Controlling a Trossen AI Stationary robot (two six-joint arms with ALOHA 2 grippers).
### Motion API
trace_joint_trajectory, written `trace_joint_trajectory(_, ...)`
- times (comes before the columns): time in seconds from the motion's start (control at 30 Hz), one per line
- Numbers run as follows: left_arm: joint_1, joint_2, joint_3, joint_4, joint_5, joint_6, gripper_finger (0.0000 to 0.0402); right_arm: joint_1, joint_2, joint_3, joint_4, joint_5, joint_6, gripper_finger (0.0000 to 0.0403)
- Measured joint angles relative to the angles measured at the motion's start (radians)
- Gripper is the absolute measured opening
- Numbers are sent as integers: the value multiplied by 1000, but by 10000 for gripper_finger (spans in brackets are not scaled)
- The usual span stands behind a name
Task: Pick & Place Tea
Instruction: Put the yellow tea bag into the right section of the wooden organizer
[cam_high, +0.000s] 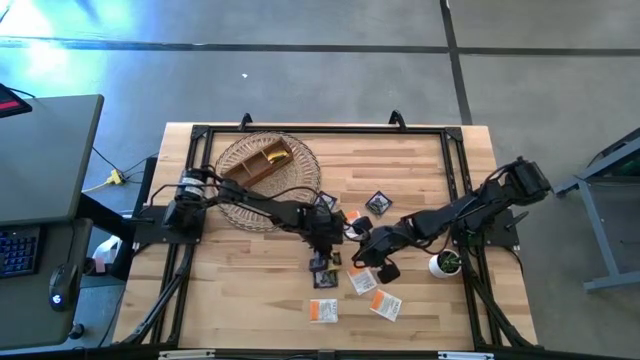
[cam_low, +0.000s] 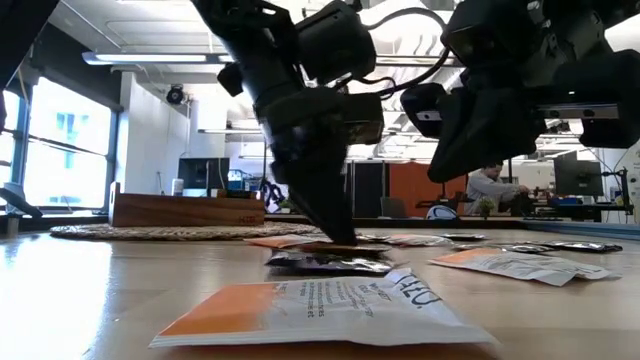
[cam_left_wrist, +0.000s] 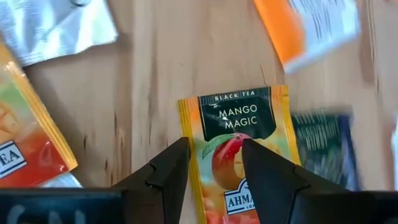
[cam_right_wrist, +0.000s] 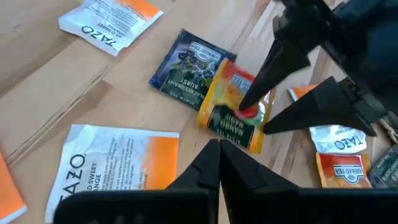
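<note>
The tea sachets lie scattered on the wooden table. My left gripper points down, open, over an orange-yellow "Mango Magic" sachet; the right wrist view shows this gripper on that sachet. The sachet rests partly on a dark blue sachet. My right gripper hovers shut just to the right of it, above the table, touching nothing. White-and-orange sachets lie flat nearby. In the low view the left gripper reaches down to the pile. My left gripper comes from above, pointing down, its open fingers set on the Mango Magic sachet. One fingertip rests on the printed face near the fruit picture. The other finger stands at the sachet's long edge. The sachet lies flat, not lifted.
A brown divided wooden box sits on a round woven mat at the far left. A small white pot with a plant stands by the right arm. More sachets lie toward the near edge.
</note>
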Motion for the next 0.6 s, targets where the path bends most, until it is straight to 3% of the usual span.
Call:
trace_joint_trajectory(0.2,-4,3,9,34,-115,-319,152,-2,1,0,27,5,43,5)
trace_joint_trajectory(0.33,-2,4,6,68,-177,-547,152,-3,15,1,38,76,166,4)
trace_joint_trajectory(0.43,0,9,5,123,-253,-568,152,-2,54,1,58,111,225,5)
trace_joint_trajectory(0.6,3,8,29,122,-281,-568,152,-2,123,1,77,138,281,4)
